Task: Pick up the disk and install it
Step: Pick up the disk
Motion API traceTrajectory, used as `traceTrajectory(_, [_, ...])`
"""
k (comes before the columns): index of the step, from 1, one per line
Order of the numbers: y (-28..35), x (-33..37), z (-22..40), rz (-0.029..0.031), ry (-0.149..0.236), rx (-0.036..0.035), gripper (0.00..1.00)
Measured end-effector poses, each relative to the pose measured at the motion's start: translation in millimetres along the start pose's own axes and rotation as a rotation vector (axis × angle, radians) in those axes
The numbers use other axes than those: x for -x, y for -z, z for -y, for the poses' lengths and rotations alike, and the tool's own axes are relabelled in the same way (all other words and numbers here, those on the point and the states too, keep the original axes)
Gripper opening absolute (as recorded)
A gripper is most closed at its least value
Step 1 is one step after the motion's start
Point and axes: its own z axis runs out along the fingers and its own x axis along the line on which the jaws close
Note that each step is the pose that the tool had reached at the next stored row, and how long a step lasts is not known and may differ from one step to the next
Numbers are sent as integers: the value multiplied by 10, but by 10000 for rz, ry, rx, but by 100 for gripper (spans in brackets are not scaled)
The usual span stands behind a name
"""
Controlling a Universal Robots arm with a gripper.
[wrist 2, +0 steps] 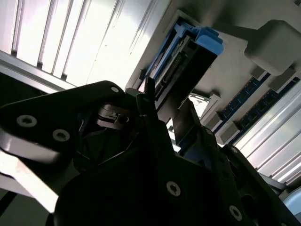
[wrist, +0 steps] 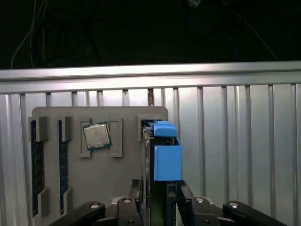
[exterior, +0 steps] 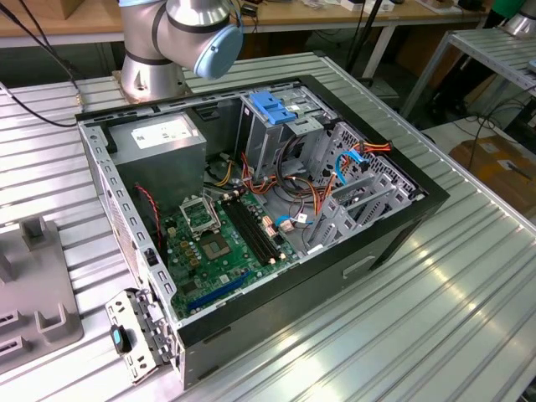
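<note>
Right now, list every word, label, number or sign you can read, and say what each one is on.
Nothing can be read in these views.
Sticker on the power supply: the print is too small to read.
Chip in the tray: the marking is too blurred to read.
Disk: it is seen edge-on, with no print in view.

PC case [exterior: 293, 311] lies open on tabletop [exterior: 435, 335]; arm base [exterior: 151, 75] behind it, twd the exterior view's left. In case: PSU [exterior: 163, 142] at back corner, drive cage [exterior: 272, 126] just beside it, mobo [exterior: 218, 243] on floor in front of both. In the first wrist view, tray [wrist: 108, 183] on tabletop holds RAM sticks [wrist: 36, 165], w/ CPU [wrist: 97, 136] btwn them & disk [wrist: 167, 160]. Disk stands on edge in a slot, gripper [wrist: 160, 188] clamped on its two faces.
</note>
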Motion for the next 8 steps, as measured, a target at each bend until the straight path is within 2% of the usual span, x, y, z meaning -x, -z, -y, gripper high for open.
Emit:
traceTrajectory(2, [-88, -15, -1, 0, 3, 0, 44])
traceTrajectory(8, [-93, -15, -1, 0, 4, 0, 44])
